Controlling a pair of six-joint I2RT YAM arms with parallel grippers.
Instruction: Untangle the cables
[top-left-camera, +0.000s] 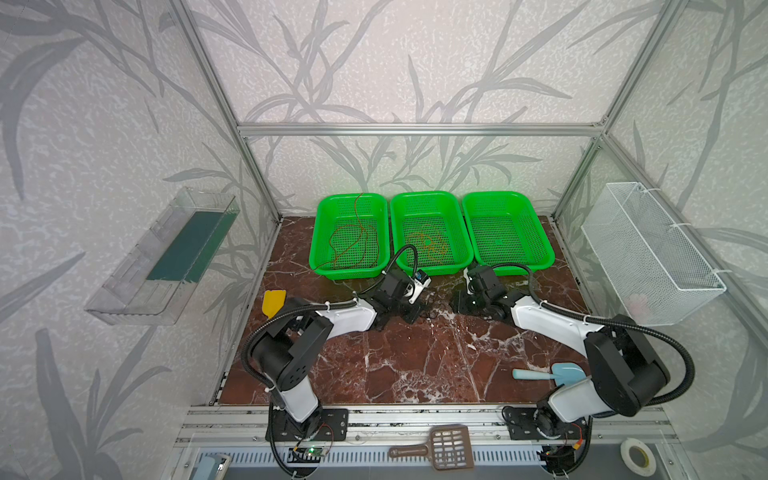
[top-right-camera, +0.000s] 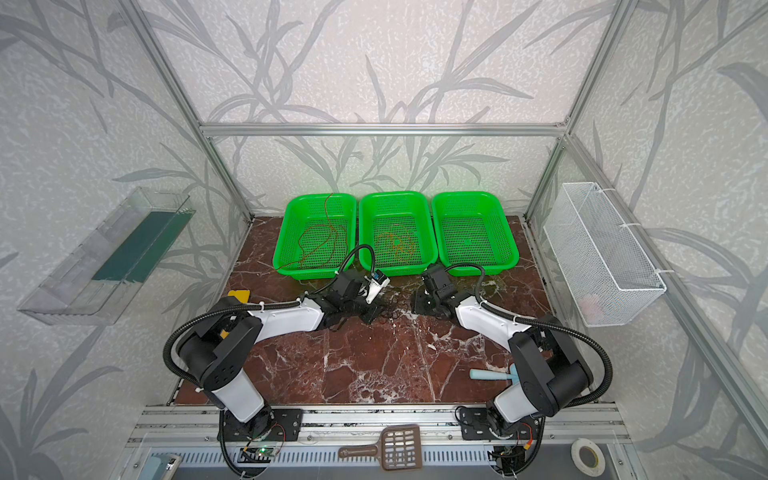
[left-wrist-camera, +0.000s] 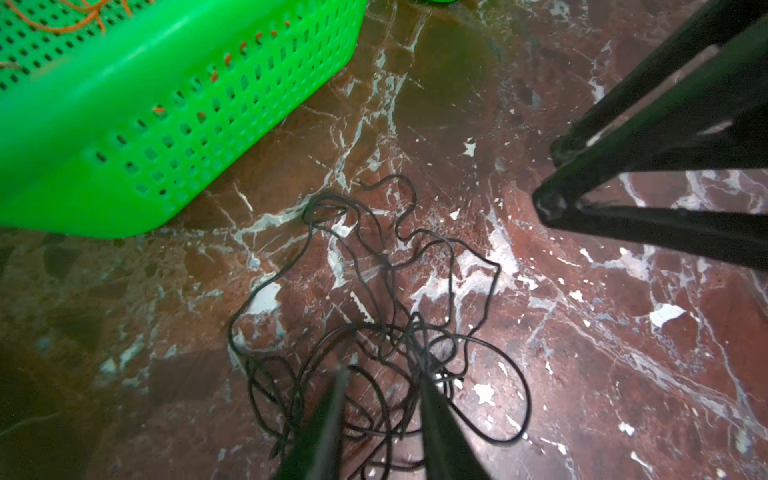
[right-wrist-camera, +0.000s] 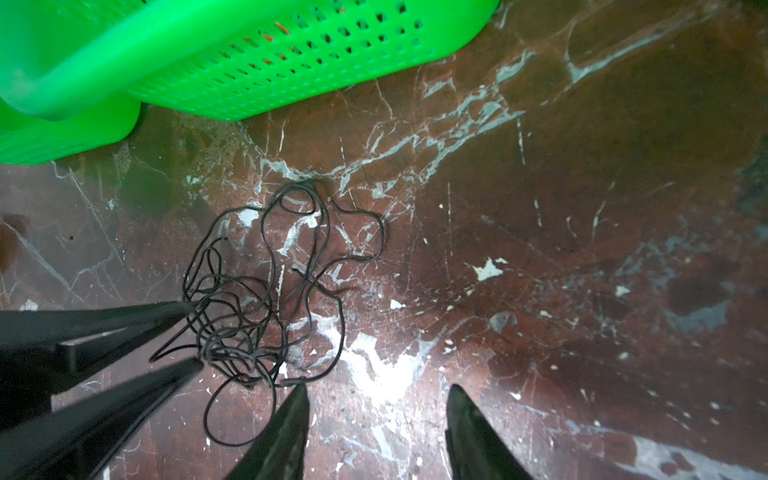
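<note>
My left tool (right-wrist-camera: 197, 332) straddles strands of the black cable (right-wrist-camera: 232, 328), bunched on the worktop (top-left-camera: 415, 353); whether it pinches them I cannot tell. My right tool (right-wrist-camera: 378, 392) stands spread just beside the bunch. The red-brown cable (top-left-camera: 360, 226) lies in the left basket (top-left-camera: 349, 271), the orange cable (top-left-camera: 432, 245) in the middle basket (top-left-camera: 440, 269).

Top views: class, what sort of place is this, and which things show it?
Likely a robot lab work cell, not a home: an aluminium frame encloses the marble-patterned tabletop, two robot arms are bolted at its front edge, and green baskets stand in a row.
</note>
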